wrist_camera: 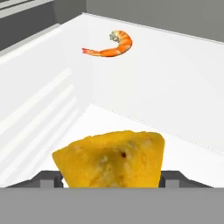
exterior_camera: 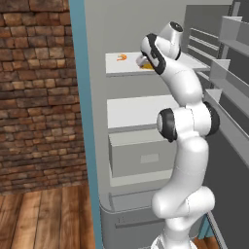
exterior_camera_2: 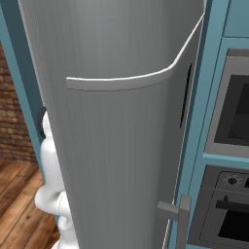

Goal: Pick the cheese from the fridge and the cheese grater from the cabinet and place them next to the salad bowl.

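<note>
The cheese (wrist_camera: 113, 159) sits between the gripper's (wrist_camera: 111, 178) spread, unclamped jaws on the fridge (exterior_camera: 131, 102) shelf; an off-centre squeeze could squirt it toward the shrimp (wrist_camera: 110, 45).

cheese (wrist_camera: 111, 158): 1 | shrimp (wrist_camera: 110, 46): 1 (curled) | fridge shelves (exterior_camera: 141, 109): 2 | drawer (exterior_camera: 141, 154): 1

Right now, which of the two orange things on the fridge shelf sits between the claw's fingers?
The cheese, the yellow-orange wedge, sits between the fingers of the claw. The curled orange shrimp lies farther back on the same white shelf.
</note>
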